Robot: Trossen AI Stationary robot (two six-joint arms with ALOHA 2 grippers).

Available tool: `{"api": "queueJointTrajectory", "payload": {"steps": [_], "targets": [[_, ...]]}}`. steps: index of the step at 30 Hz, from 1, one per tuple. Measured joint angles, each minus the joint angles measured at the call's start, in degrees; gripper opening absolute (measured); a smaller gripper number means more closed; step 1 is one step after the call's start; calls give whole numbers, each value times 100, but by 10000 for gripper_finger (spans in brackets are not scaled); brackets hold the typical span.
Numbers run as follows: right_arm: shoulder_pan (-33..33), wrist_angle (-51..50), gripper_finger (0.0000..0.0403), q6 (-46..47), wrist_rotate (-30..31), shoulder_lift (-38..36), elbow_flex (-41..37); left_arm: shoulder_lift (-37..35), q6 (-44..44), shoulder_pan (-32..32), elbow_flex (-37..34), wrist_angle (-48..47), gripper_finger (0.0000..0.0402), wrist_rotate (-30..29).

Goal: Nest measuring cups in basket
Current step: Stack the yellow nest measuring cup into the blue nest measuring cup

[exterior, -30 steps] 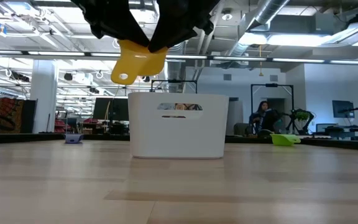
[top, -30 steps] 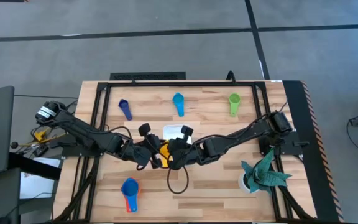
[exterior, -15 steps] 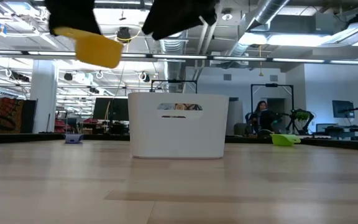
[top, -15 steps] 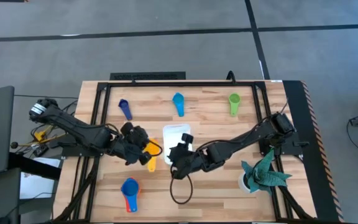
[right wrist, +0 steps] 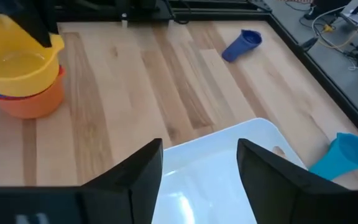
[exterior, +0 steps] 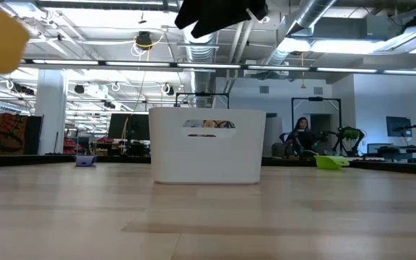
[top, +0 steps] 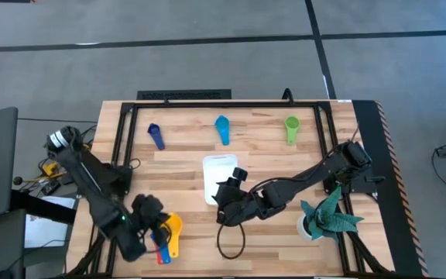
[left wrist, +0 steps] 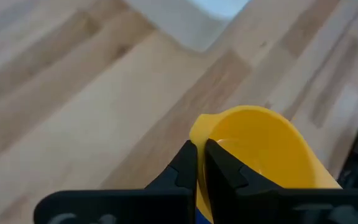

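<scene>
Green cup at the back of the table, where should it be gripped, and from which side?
Take the green cup by its handle, the narrow strip running from the round bowl toward the near side. Come straight down from above and close across the strip's width. It is slim and points clear of everything else, while the bowl looks wide and rounded, so probably harder to pinch.

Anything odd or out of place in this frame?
Yes: the white basket is empty, while the left gripper holds the yellow cup over a cup stack on the bare table near its front-left corner.
</scene>
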Motion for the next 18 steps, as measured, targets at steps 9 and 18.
{"api": "queueJointTrajectory", "payload": {"steps": [9,18], "targets": [[-60,28,223,45,-37,2,0,669,-938,-433,-4,-28,0,495],[-138,72,221,111,-81,9,0,650,-963,-683,332,-754,0,496]]}}
